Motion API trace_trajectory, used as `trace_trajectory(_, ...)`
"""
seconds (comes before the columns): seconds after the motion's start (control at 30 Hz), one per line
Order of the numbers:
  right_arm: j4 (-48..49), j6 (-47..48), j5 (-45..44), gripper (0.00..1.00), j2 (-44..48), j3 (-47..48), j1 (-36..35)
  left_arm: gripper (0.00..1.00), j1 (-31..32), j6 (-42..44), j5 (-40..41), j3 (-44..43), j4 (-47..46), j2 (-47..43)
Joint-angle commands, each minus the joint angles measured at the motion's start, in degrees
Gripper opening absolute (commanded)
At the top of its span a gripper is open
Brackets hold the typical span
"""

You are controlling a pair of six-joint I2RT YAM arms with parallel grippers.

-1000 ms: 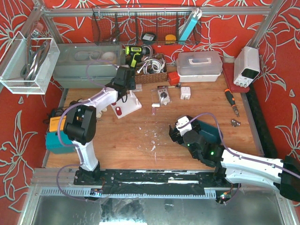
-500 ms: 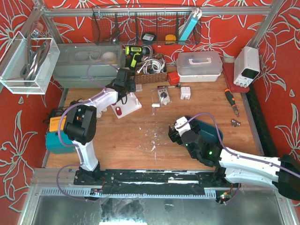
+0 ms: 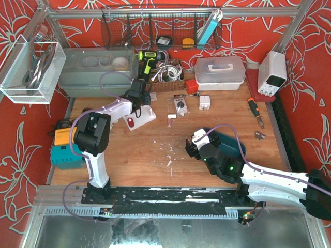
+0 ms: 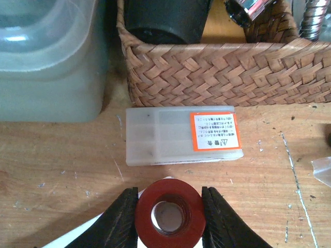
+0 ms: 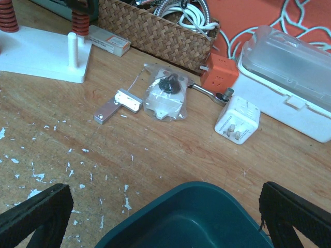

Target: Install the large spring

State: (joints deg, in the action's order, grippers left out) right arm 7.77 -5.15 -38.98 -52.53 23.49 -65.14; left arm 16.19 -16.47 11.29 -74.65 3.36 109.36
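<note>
We see a scuffed, matt wooden table (image 4: 51, 165), a rough woven wicker basket (image 4: 217, 72), a frosted plastic case (image 4: 155, 137) with a paper label (image 4: 211, 132), and a matt red spring (image 4: 192, 209), perhaps coated metal.

Your left arm (image 3: 111, 109) stretches forward, jaws clamped on a red coil spring (image 4: 170, 192); your right arm (image 3: 274, 181) holds its jaws wide apart.

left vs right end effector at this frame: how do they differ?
Grip: the left end effector is closed on the red spring, while the right end effector is wide open and empty.
Place: the left one is at the back of the table by the wicker basket, and the right one hangs over the teal bin nearer the front.
Shared: both have two black fingers.
</note>
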Motion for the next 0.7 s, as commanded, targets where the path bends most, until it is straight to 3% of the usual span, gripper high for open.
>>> trace_trajectory(0.0, 0.6, 0.3, -1.3, 0.99, -0.7, 1.2, 0.4, 0.38, 0.2, 0.5, 1.1, -0.3, -1.9, 0.6)
trace_trajectory(0.27, 0.7, -1.1, -1.7, 0.99, 0.2, 0.8, 0.4, 0.63, 0.2, -1.5, 0.4, 0.0, 1.3, -3.6)
trace_trajectory(0.4, -0.9, -3.6, -1.5, 0.99, 2.2, 0.1, 1.7, 0.72, 0.3, -3.8, -2.8, 1.8, 4.1, -10.5)
trace_trajectory(0.67, -20.9, -20.7, 7.6, 0.99, 6.1, 6.6, 13.3, 0.9, 0.7, -5.1, -9.9, 9.3, 8.5, -27.8)
